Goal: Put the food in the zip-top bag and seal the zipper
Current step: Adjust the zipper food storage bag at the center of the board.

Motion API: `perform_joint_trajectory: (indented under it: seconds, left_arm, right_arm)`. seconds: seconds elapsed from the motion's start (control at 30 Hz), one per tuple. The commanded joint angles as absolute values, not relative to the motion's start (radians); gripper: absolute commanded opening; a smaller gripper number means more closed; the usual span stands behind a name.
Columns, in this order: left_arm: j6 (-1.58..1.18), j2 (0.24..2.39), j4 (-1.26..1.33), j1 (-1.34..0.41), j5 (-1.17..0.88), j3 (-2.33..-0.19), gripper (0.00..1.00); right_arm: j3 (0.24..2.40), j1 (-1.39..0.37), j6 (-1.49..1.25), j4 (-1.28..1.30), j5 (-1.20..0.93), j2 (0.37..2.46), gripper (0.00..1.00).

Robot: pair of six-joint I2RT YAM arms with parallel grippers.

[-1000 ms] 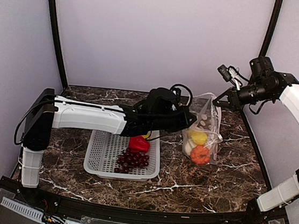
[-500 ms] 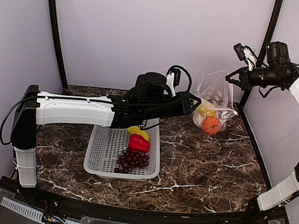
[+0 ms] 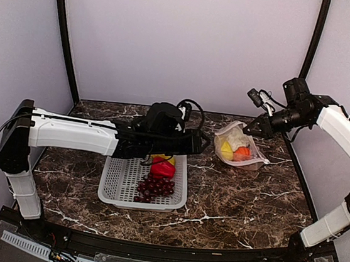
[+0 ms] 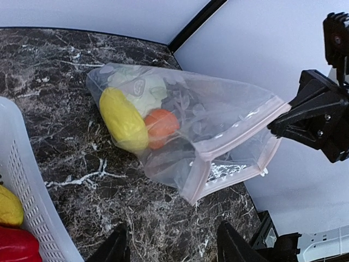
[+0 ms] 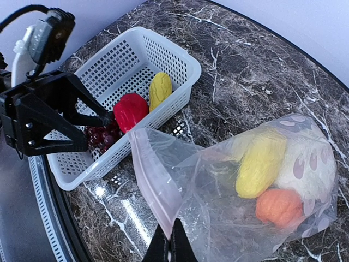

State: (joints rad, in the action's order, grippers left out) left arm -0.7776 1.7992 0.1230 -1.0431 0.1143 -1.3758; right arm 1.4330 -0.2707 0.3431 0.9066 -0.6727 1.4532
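Lowered from mid-air, the zip-top bag (image 3: 239, 150) now lies on the counter (image 3: 256, 197), your right hand (image 3: 253, 131) clamped on a corner of its pinkish zipper (image 4: 242, 131); your left hand (image 4: 174, 248) has backed off, spread and empty. Pepper (image 3: 162, 167) and grapes (image 3: 154, 187) wait in the perforated basket (image 3: 115, 184). Slick, crinkly film may slip that pinch, and smooth round pieces could roll out the sagging mouth.

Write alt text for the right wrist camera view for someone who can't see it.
The right gripper pinches the mouth edge of a clear zip-top bag that holds a yellow piece, an orange pumpkin and a cauliflower. Behind, the open left gripper hangs over a white basket with a red pepper, a second yellow piece and grapes.
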Motion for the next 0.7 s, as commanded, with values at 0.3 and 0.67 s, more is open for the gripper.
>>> perform_joint_trajectory:
  seconds: [0.3,0.67]
  left_arm:
    - [-0.995,2.037,0.326,-1.117,0.046,-1.488,0.65]
    - [-1.254,2.159,0.386,-1.100,0.150,-1.508,0.43]
  right_arm:
    - [1.477,-0.325,0.329,0.890,-0.755,1.493,0.00]
    - [1.473,-0.340,0.322,0.890,-0.760,1.480,0.00]
